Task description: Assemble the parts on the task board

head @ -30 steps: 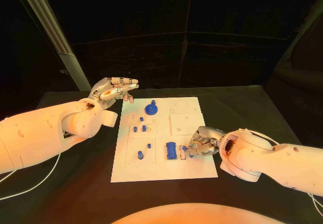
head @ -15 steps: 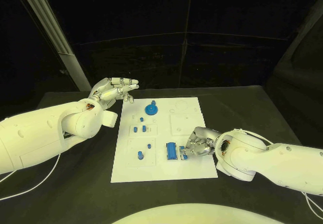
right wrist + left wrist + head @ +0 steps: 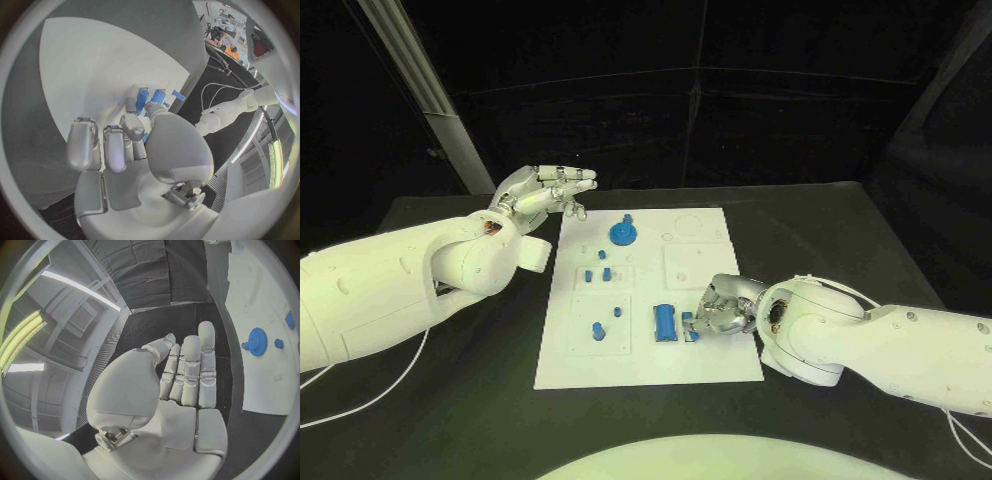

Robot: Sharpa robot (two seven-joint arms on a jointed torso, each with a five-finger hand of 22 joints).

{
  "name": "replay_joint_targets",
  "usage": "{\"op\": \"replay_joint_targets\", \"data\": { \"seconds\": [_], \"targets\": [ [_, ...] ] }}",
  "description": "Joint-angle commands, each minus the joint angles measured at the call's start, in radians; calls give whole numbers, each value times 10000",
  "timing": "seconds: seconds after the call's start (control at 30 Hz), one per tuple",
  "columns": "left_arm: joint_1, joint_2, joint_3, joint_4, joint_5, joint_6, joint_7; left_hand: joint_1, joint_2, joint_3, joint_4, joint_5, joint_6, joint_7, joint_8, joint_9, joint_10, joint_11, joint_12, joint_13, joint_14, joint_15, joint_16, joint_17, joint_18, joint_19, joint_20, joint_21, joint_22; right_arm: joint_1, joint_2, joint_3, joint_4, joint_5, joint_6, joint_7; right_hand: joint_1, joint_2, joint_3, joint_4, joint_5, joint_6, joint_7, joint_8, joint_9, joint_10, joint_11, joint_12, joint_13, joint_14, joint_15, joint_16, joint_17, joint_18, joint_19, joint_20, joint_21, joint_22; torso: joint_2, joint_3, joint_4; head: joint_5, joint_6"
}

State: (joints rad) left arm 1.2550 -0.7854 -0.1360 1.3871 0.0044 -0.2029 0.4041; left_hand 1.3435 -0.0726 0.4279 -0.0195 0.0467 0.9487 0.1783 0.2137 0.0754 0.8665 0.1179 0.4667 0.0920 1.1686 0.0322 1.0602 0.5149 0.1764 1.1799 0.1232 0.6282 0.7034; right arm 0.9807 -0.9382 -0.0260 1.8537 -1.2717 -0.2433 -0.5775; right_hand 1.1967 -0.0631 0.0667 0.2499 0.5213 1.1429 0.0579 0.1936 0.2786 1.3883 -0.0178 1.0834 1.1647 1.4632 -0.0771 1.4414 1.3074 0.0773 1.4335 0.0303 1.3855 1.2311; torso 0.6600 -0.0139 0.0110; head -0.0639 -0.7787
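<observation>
Black table (image 3: 473, 400) carries your task board (image 3: 711, 365); at its five o'clock the right hand (image 3: 721, 312) touches a small blue part (image 3: 689, 327), grip unclear; probably light, stiff, slippery, so pinch its sides; left hand (image 3: 545, 192) hovers, fingers loosely apart, empty

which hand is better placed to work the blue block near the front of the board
Right. The right hand is above the task board, fingertips at the blue block. The left hand is raised off the board's far corner, holding nothing.
</observation>
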Motion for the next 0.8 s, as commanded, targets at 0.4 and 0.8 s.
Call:
{"op": "replay_joint_targets", "data": {
  "seconds": [0.4, 0.8],
  "targets": [
    [19, -15, 7, 33, -37, 132, 8, 88, -13, -64, -22, 43, -71, -2, 45, 1, -69, 18, 77, -21, -98, 1, 19, -22, 64, -8, 67, -41, -16, 8, -4, 0, 42, -204, 13, 264, -856, 112, -1175, 395, -2585, -9, 3, 115, 256, 100, -1, -16, 23, 681, -69, 34, 519, -91, 61, -49, 34, 16, -5, 6, -13, 12, -10],
    [19, -20, 7, 24, -39, 131, 3, 82, -12, -68, -17, 43, -74, 1, 48, 1, -74, 20, 81, -22, -100, 2, 21, -26, 64, -8, 67, -42, -17, 10, -370, 1, 114, -191, 267, 739, -666, 265, -1787, 269, -3440, -92, 9, 141, 420, 85, 8, -12, 51, 681, -65, 22, 515, -85, 44, -49, 5, -7, -19, 5, 3, -30, 26]
  ]
}}
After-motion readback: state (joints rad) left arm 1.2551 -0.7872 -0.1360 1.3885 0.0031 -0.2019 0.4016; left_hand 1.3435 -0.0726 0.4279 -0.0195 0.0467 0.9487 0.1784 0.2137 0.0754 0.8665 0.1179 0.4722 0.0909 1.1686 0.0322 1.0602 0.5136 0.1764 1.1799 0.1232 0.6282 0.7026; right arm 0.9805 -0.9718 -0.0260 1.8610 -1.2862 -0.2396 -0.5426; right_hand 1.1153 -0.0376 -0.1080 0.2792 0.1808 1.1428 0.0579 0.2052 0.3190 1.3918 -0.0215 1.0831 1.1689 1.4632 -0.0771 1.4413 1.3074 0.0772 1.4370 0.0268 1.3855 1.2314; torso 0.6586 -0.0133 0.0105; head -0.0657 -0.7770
